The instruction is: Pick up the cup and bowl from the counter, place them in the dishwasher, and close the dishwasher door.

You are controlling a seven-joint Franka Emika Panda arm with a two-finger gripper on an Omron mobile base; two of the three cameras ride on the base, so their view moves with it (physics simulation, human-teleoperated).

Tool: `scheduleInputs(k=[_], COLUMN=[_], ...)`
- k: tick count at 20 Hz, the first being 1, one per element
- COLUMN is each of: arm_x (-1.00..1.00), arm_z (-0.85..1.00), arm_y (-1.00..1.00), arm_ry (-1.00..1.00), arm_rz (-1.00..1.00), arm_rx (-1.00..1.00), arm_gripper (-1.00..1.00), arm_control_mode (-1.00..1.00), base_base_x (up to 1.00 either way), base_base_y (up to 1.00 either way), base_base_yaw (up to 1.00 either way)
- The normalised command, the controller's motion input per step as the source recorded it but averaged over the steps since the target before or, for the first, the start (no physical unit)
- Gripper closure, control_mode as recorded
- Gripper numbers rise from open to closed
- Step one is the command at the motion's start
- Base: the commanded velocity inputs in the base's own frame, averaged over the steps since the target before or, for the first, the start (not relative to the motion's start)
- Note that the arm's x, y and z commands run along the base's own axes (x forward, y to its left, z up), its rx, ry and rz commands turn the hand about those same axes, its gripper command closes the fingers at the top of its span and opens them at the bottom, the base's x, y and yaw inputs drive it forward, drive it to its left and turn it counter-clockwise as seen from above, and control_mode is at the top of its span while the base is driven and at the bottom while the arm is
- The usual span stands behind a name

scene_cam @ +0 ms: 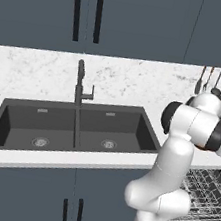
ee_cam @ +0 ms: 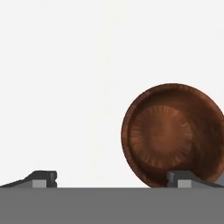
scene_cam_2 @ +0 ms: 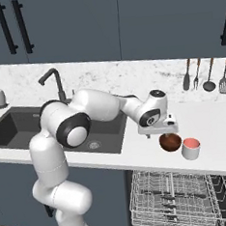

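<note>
just above the tabletop (scene_cam_2: 137, 151), our hand (scene_cam_2: 161, 132) hovers with fingers spread wide, gripping nothing, its right tip over the rim of the bowl (scene_cam_2: 170, 142). beside the bowl stands the cup (scene_cam_2: 191, 148); below, the dishwasher (scene_cam_2: 175, 196) lies open.

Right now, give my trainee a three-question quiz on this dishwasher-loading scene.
1. True or false: the hand grips the bowl.
2. Which sits nearer the sink: A the bowl, B the cup?
3. Fill in: the dishwasher rack is pulled ____.

Key:
1. False; its jaws stand open above the counter, beside the bowl.
2. A.
3. Out.
</note>
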Motion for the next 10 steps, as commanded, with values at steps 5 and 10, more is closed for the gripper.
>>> scheduleInputs(k=[5, 10], arm_x=[0.25, 0.24], arm_z=[0.0, 0.0], arm_y=[-0.08, -0.23], arm_ry=[0.0, 0.01], arm_rz=[0.0, 0.0], arm_rx=[0.0, 0.01], arm_gripper=[-1.0, -1.0], arm_control_mode=[-1.0, -1.0], base_base_x=[0.0, 0.0], base_base_y=[0.0, 0.0], base_base_yaw=[0.0, 0.0])
